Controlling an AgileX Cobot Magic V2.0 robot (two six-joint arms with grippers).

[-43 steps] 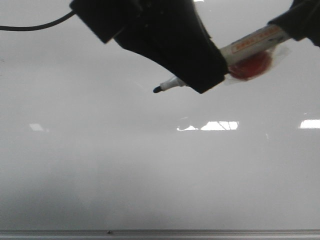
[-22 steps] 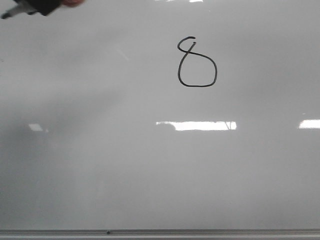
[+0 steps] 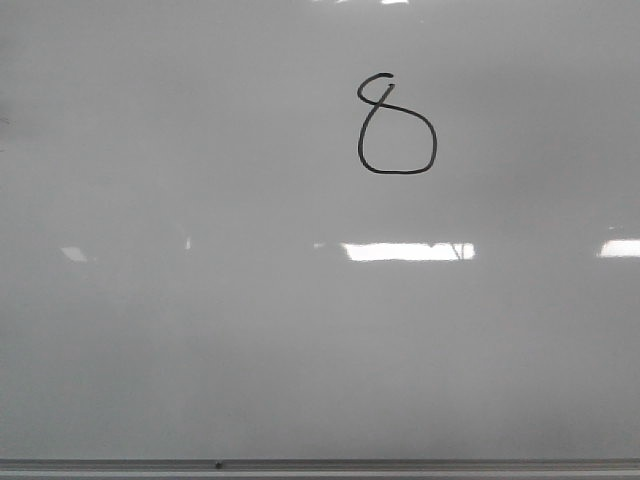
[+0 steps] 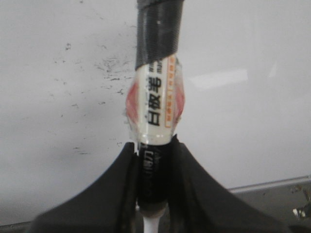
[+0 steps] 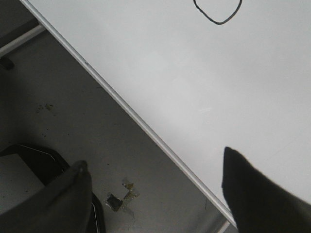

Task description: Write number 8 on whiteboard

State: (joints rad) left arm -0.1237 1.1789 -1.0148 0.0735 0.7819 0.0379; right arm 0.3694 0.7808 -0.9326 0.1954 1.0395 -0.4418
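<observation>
The number 8 (image 3: 396,125) stood drawn on the whiteboard (image 3: 200,330), slightly right of centre. The left gripper (image 4: 153,160) clamped a marker (image 4: 155,97); the right gripper (image 5: 155,182) gaped empty.

right gripper (image 5: 155,179) fingers spread wide, empty, hanging over whiteboard (image 5: 204,87) edge strip; number 8 (image 5: 217,12) lower loop well beyond fingertips

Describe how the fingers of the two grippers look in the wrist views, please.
The left gripper has matte black fingers that are broad at the base and curve inward to a narrow end. The right gripper has the same dark, smooth fingers, each tapering to a blunt point. No markings or cables show on either, and the arms themselves are out of view.
</observation>
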